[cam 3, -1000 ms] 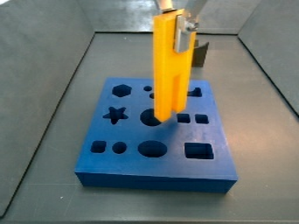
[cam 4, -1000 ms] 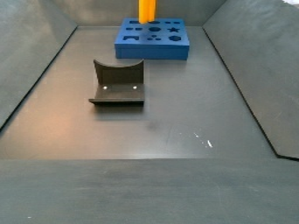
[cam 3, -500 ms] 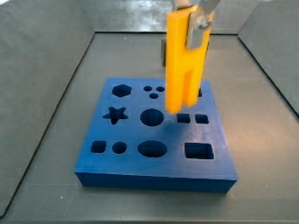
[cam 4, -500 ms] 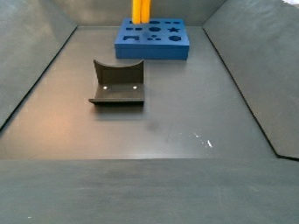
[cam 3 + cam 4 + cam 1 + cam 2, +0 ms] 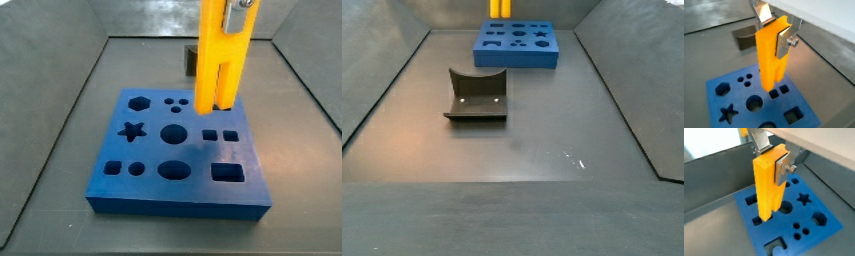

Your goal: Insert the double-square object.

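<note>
My gripper (image 5: 238, 4) is shut on the upper end of the double-square object (image 5: 221, 55), a long yellow-orange bar that hangs upright. Its split lower end hovers well above the blue board (image 5: 147, 185), a little behind the pair of small square holes (image 5: 221, 134). In both wrist views the silver fingers (image 5: 785, 40) (image 5: 783, 163) clamp the bar (image 5: 771, 60) (image 5: 769, 185) from two sides over the board (image 5: 741, 102) (image 5: 821, 235). In a side view only the bar's lower part (image 5: 500, 8) shows above the board (image 5: 516, 58).
The board has several other holes: hexagon (image 5: 138, 101), star (image 5: 131, 130), circles, squares. The dark fixture (image 5: 476, 95) stands on the grey floor beside the board; it also shows behind the bar (image 5: 191, 58). Sloped grey walls enclose the floor.
The gripper has carried the yellow bar rightward across the board and raised it a little; its lower end went from the large round hole to near the two small square holes.
</note>
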Motion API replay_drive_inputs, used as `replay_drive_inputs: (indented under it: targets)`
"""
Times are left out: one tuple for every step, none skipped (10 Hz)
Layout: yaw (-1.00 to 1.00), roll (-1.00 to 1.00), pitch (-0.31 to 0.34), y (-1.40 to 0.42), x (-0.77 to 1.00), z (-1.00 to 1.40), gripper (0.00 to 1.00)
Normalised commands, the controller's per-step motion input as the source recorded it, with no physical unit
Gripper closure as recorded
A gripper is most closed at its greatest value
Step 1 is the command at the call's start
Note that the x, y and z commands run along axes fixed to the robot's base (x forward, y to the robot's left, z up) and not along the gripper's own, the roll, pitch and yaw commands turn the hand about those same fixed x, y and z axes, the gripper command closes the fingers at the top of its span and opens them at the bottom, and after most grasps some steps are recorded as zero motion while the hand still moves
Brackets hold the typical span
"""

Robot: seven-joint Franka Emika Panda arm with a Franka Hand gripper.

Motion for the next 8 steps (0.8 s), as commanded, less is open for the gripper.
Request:
replay_drive_inputs:
  targets:
    - [-0.89, -0.06, 0.0, 0.0, 0.21, -0.07, 1.0]
    - [-0.81, -0.01, 0.037, 0.0, 0.23, -0.13, 1.0]
    - [-0.67, -0.01, 0.139, 0.0, 0.25, -0.1, 1.0]
    - [-0.61, -0.02, 0.13, 0.0, 0.33, -0.19, 1.0]
    - [-0.51, 0.0, 0.176, 0.0, 0.39, -0.24, 1.0]
    - [-0.35, 0.02, 0.229, -0.01, 0.4, -0.05, 1.0]
    - [-0.04, 0.0, 0.05, 0.0, 0.09, 0.0, 1.0]
    - [0.0, 0.02, 0.0, 0.0, 0.0, -0.01, 1.0]
